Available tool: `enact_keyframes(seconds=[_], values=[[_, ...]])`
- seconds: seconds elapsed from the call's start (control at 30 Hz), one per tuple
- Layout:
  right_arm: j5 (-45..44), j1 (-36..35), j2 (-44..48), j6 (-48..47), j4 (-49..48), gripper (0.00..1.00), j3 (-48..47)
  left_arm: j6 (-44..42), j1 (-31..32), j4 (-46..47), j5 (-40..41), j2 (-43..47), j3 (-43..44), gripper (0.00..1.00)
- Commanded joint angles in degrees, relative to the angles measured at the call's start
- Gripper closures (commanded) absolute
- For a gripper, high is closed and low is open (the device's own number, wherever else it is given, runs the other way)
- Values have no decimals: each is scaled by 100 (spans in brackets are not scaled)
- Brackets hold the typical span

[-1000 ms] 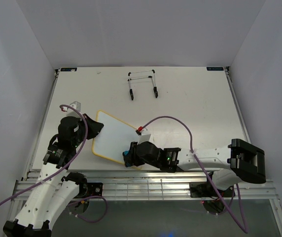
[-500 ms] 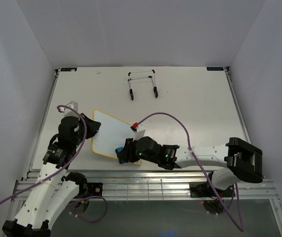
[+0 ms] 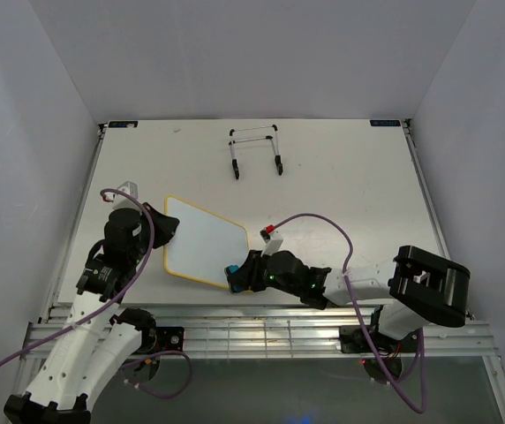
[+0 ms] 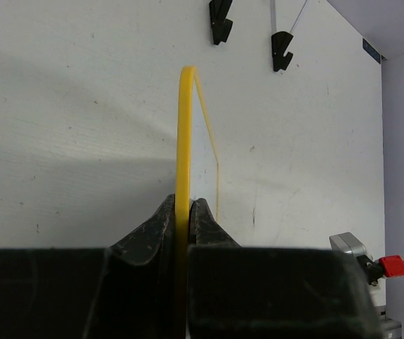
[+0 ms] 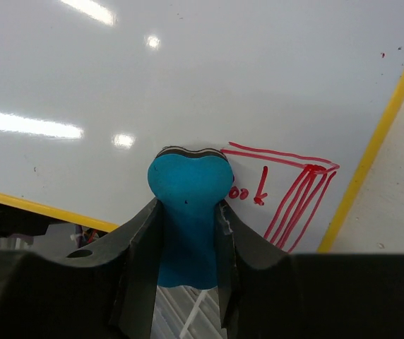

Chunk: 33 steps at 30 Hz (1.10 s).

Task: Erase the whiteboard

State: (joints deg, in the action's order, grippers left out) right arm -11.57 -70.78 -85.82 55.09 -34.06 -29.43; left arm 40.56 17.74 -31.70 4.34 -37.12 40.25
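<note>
Nearest, the right gripper [image 5: 188, 208] has its jaws clamped on a blue eraser [image 5: 188, 180], whose head touches the whiteboard [image 3: 204, 240] at its near-right corner beside red marks [image 5: 287, 201]. The left gripper [image 4: 183, 212] pinches the board's yellow left edge. The board is mostly clean on the near-left of the white table [image 3: 350, 185], with a wire stand [image 3: 255, 152] near the far edge and plain white walls [image 3: 252, 53] around.

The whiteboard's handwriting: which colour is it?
Red writing on the whiteboard; the right wrist view shows it best.

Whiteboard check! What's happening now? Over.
Left gripper shut on yellow-framed white whiteboard. Right gripper shut on blue bone-shaped eraser. Red marks beside eraser, unwiped. Nothing in the way.
</note>
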Motion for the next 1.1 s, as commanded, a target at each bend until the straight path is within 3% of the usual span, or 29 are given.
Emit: enact_keyframes(seconds=[0.0,0.23,0.7,1.07], values=[[287,-32,-699,-121,1077,92,376,-276,19,-556,735,-190,-70,100],[524,223,-1165,-262,1025,92,359,-285,19,-539,682,-225,-70,100],[656,645,-945,-666,1359,92,500,-355,19,-477,524,-410,-87,100],[981,460,-14,-982,1709,92,-940,-426,19,-407,357,-498,-114,100]])
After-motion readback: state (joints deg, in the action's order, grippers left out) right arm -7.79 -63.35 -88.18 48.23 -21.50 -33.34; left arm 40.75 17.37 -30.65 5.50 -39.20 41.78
